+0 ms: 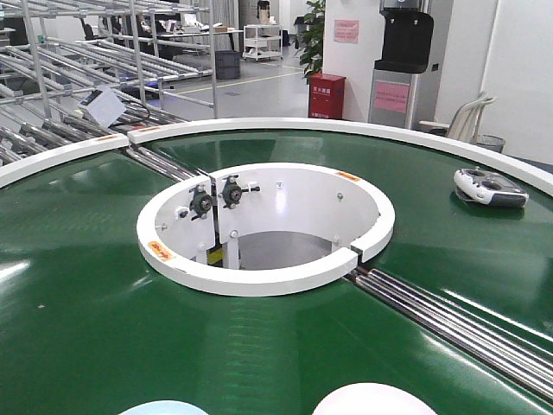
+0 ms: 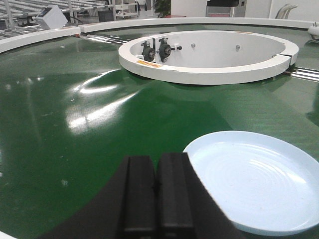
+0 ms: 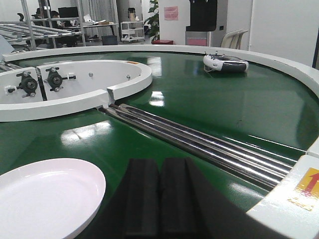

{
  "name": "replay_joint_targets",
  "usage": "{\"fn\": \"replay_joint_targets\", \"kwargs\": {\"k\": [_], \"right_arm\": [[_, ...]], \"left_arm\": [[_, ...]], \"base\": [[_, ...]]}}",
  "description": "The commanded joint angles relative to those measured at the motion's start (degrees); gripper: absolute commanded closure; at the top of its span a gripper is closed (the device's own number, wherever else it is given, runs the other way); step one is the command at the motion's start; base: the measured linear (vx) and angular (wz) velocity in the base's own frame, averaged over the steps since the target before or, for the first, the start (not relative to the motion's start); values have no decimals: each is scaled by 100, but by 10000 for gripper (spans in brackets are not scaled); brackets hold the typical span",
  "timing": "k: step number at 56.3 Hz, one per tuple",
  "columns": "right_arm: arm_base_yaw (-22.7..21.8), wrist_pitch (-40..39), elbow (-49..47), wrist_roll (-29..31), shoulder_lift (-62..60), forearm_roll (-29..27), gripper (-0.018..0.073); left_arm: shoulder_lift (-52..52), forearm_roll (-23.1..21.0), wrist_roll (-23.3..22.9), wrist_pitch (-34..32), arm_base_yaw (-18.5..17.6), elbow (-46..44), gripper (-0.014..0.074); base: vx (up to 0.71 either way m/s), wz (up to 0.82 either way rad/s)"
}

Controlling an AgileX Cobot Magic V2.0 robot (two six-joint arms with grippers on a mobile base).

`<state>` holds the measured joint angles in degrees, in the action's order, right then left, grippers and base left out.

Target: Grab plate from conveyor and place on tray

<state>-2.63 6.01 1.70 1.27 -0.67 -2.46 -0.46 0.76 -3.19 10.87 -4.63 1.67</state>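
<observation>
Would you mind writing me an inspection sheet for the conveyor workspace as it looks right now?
Surface: conveyor belt is dark green and glossy with glare; white central ring and steel rollers are exposed.
Job's things: plate lies flat on the belt near the right gripper, not held; tray not in view.
Clutter: pale blue plate lies flat on the belt near the left gripper; handheld controller sits on the belt near the outer rim.
Grippers: both have fingers shut and hold nothing.
Cables: nothing seen.
Surroundings: roller racks, red cabinet and water dispenser stand behind the conveyor.
</observation>
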Motion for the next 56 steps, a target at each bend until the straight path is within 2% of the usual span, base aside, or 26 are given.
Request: {"fn": "replay_joint_targets", "kwargs": {"k": [1, 34, 44, 49, 56], "right_arm": [[4, -494, 90, 18, -59, 63, 568], [4, -489, 90, 18, -59, 63, 568], [4, -494, 90, 18, -59, 57, 568], [4, -601, 71, 18, -59, 64, 568], [4, -1497, 24, 18, -59, 60, 568]], "left_arm": [[-47, -11, -40, -492, 12, 123, 594], [-47, -11, -32, -492, 12, 123, 594], [-47, -5, -28, -800, 12, 123, 594], [-47, -5, -35, -1272, 12, 58, 594], [-47, -15, -63, -2228, 12, 58, 594]], "base": [[0, 0], [0, 0], [0, 0], [0, 0], [0, 0]]}}
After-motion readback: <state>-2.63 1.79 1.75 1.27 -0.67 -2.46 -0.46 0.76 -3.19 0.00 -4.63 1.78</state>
